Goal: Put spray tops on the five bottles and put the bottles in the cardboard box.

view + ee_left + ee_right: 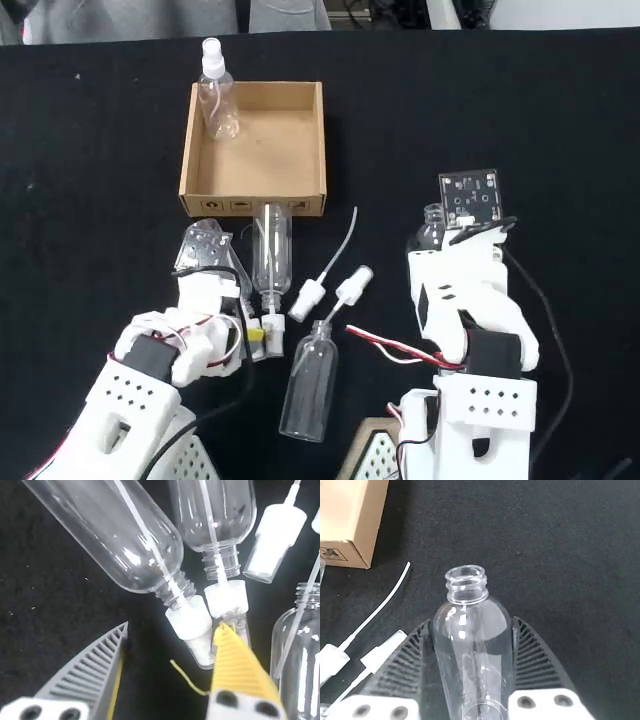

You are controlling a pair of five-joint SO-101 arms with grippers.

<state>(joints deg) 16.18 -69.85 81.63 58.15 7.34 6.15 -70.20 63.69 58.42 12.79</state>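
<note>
Bottle (308,385), uncapped, lies on its side by the tabletop's (90,250) near edge, between the arms. Just beyond, the left end effector (174,625) is spread open around a spray top (192,625) whose tube runs into a lying bottle (115,530), while the right end effector (471,622) is clenched on an open-necked bottle (470,650). Toward the far edge, the cardboard box (300,150) holds a capped bottle (218,105) in its far left corner.
</note>
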